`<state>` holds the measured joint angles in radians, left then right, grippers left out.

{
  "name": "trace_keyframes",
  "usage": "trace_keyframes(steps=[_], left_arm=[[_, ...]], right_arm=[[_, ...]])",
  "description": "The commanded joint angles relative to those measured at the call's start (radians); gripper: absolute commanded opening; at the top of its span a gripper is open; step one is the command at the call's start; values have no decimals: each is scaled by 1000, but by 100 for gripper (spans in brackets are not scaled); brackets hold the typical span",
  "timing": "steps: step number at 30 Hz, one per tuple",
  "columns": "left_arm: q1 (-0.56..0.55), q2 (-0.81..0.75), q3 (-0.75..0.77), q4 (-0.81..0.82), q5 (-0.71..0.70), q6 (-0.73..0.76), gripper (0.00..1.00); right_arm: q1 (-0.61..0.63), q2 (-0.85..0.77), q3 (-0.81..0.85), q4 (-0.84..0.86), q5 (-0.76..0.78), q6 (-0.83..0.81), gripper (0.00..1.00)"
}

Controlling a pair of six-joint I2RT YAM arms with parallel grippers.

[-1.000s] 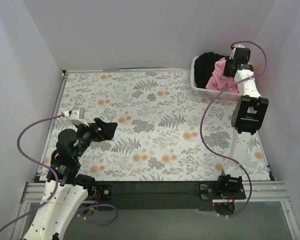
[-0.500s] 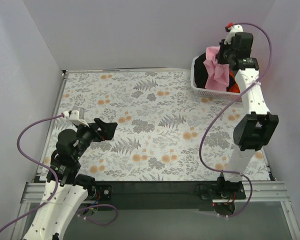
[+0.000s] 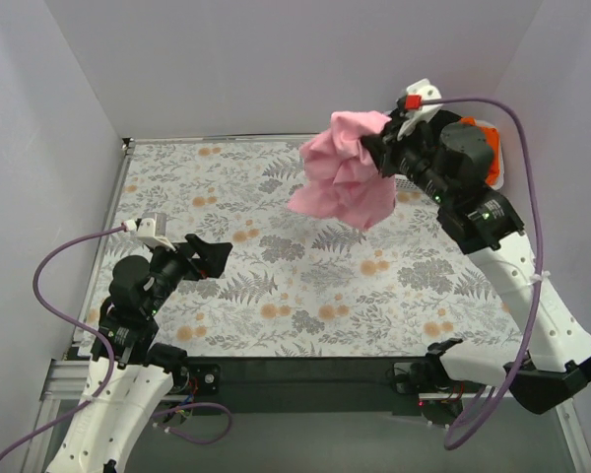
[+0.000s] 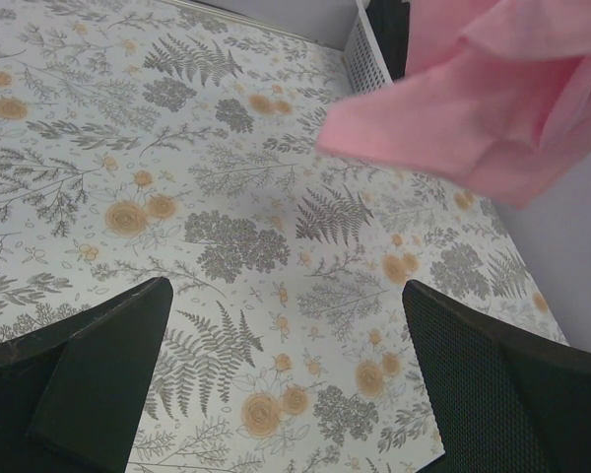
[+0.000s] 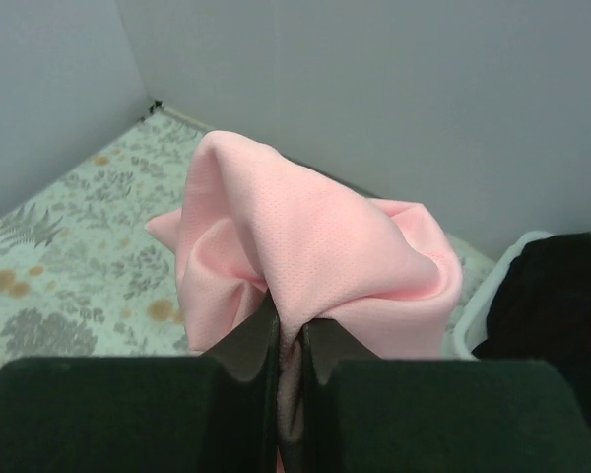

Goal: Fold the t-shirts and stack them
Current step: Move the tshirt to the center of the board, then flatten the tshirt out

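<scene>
My right gripper [image 3: 376,150] [image 5: 291,330] is shut on a bunched fold of the light pink t-shirt [image 3: 343,177] [image 5: 315,236]. It holds the shirt in the air over the back right of the table, with loose cloth drooping below the jaws. The same pink t-shirt [image 4: 492,108] hangs at the top right of the left wrist view. A black t-shirt [image 5: 561,296] lies in the white basket [image 5: 485,291]. A strip of orange t-shirt [image 3: 487,148] shows behind my right arm. My left gripper [image 3: 212,258] [image 4: 286,374] hovers open over the near left of the table, with nothing between its fingers.
The table [image 3: 276,246] has a floral grey and orange cover. The white lattice basket [image 4: 360,49] stands at its back right corner, mostly hidden behind my right arm in the top view. Grey walls close in the left, back and right sides.
My right gripper shut on the pink t-shirt in the basket, lifted it out and swung it left over the table. The left arm has stayed still.
</scene>
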<state>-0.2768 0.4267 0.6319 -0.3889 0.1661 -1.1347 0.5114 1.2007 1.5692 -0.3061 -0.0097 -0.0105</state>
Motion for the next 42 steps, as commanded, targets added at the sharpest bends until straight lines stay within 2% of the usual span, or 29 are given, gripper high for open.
trace_keyframes(steps=[1, 7, 11, 14, 15, 16, 19, 23, 26, 29, 34, 38, 42], left_arm=[[5, -12, 0, -4, 9, 4, 98], [5, 4, 6, -11, -20, 6, 98], [5, 9, 8, -15, -53, 7, 98], [5, 14, 12, -19, -69, 4, 98], [5, 12, 14, -21, -73, 1, 98], [4, 12, 14, -21, -73, -2, 98], [5, 17, 9, -21, -70, -17, 97], [4, 50, 11, -10, -47, -53, 94], [4, 78, 14, 19, -37, -89, 93], [1, 99, -3, 73, -16, -149, 92], [-51, 177, -73, 212, -62, -209, 92], [-195, 273, -90, 297, -204, -214, 92], [-285, 380, -95, 366, -225, -189, 94]], right_arm=[[74, -15, -148, 28, 83, 29, 1], [274, -62, -491, 94, 174, 99, 1], [383, -79, -661, 182, 171, 165, 1], [421, -55, -734, 194, 160, 197, 49], [427, -52, -751, 193, 168, 204, 93], [432, -53, -767, 193, 180, 210, 98], [434, -110, -813, 187, 241, 221, 98], [434, -274, -844, 173, 306, 225, 98], [432, -343, -880, 168, 445, 227, 98], [402, -351, -888, 156, 478, 231, 98], [261, -291, -885, 176, 378, 239, 99], [61, -222, -905, 260, 197, 247, 98], [-22, -162, -902, 297, 139, 244, 98]])
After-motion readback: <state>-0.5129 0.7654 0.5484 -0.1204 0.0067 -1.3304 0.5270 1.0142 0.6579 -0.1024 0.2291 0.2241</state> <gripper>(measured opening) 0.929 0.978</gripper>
